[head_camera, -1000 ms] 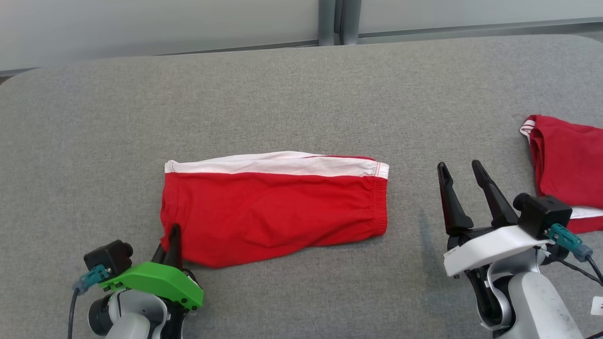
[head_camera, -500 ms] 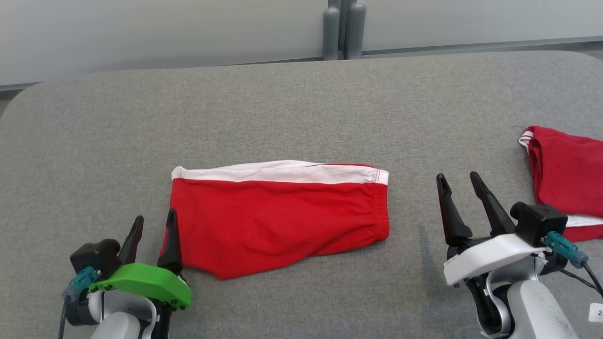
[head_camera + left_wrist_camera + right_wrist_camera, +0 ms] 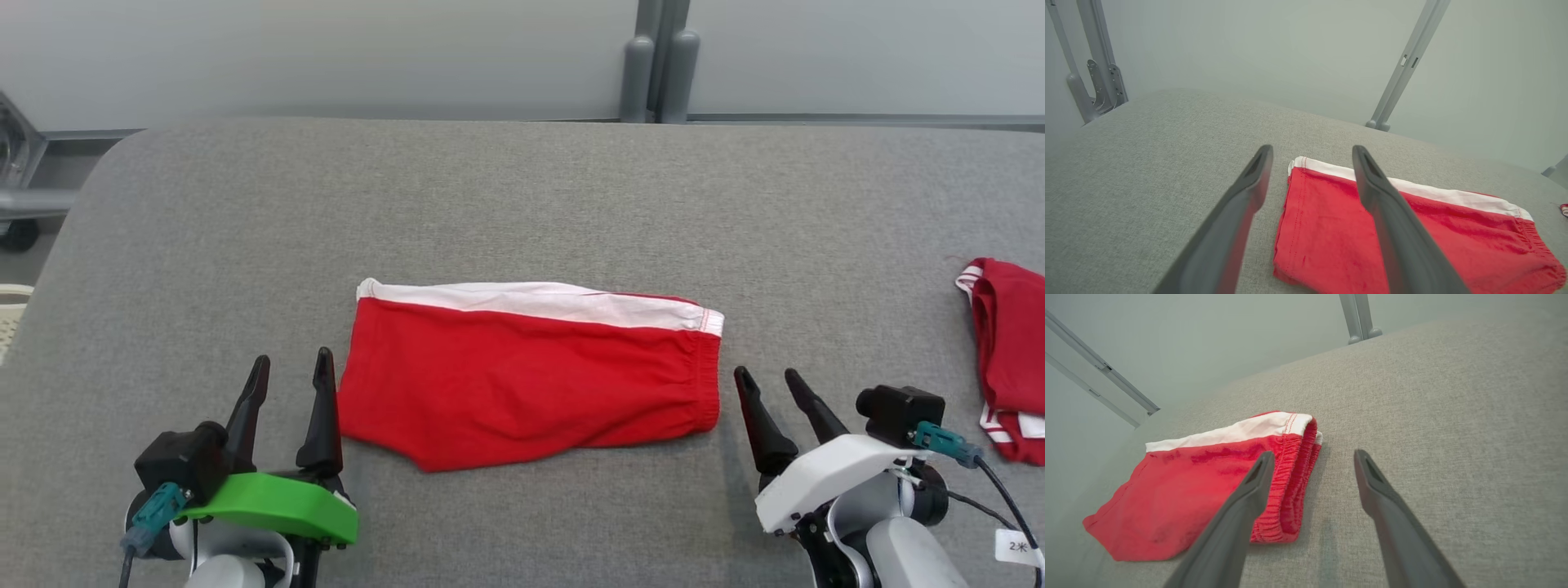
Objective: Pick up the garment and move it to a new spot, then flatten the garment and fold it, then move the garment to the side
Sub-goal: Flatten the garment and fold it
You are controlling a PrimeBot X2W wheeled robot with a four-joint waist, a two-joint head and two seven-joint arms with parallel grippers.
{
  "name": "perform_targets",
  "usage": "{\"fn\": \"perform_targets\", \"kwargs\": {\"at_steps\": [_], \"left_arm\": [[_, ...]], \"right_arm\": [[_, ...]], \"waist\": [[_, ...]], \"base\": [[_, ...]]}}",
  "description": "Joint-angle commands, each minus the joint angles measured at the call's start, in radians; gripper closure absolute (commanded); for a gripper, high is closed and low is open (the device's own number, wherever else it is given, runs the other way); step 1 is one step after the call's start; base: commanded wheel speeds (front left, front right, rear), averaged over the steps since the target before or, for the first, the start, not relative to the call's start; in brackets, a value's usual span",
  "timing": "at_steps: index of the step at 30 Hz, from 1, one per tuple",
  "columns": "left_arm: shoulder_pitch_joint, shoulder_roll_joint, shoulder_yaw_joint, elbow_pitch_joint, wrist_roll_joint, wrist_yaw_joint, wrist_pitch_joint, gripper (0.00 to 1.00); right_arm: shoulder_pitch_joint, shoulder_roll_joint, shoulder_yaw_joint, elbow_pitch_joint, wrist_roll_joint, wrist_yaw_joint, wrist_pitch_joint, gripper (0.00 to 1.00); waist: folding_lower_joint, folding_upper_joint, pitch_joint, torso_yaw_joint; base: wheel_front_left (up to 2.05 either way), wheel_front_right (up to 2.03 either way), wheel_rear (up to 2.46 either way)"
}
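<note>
Shorts (image 3: 522,384) lie folded flat on the table (image 3: 522,204), about midway btwn left and right edges and well clear of the back edge. White band runs along the far side, elastic waist at the right end. Left tool (image 3: 292,357) is open and empty, just beside the shorts' left end. Right tool (image 3: 766,373) is open and empty too, just off the waist end w/ a small gap btwn. Fold looks done, so step in hand is prob. moving it aside.

To do it well:
- Each tool pinches its own end thru all layers, not just the top one, else the fold peels open.
- Close both together, lift level, carry low, set down flat, then open.
- Waist end is thick w/ elastic, so bite deeper there.
- Front hem bulges unevenly near the left end and may flop.

Room: left half of the table is bare out to the left edge and the rounded back-left corner, and the back half is bare too. Another red garment (image 3: 1008,343) sits at the right edge, well apart from the shorts. If going that way, stop short or they overlap.
</note>
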Motion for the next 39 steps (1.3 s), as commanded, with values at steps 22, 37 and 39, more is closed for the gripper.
{"fn": "perform_targets", "kwargs": {"at_steps": [22,37,39], "left_arm": [[0.046,-0.015,-0.005,-0.046,-0.012,0.021,-0.015,0.00],[0.036,-0.012,-0.002,-0.042,-0.009,0.026,-0.023,0.00],[0.035,-0.012,-0.004,-0.044,-0.010,0.026,-0.022,0.00]], "right_arm": [[-0.164,-0.003,0.006,0.361,0.179,0.000,0.145,0.00],[-0.258,-0.004,0.004,0.372,0.145,0.000,0.184,1.00],[-0.258,-0.004,-0.007,0.345,0.136,0.000,0.205,1.00]], "waist": [[0.0000,0.0059,0.005,0.138],[0.0000,0.0059,0.013,0.089],[0.0000,0.0059,0.013,0.076]], "base": [[0.00,0.00,0.00],[0.00,0.00,0.00],[0.00,0.00,0.00]]}}
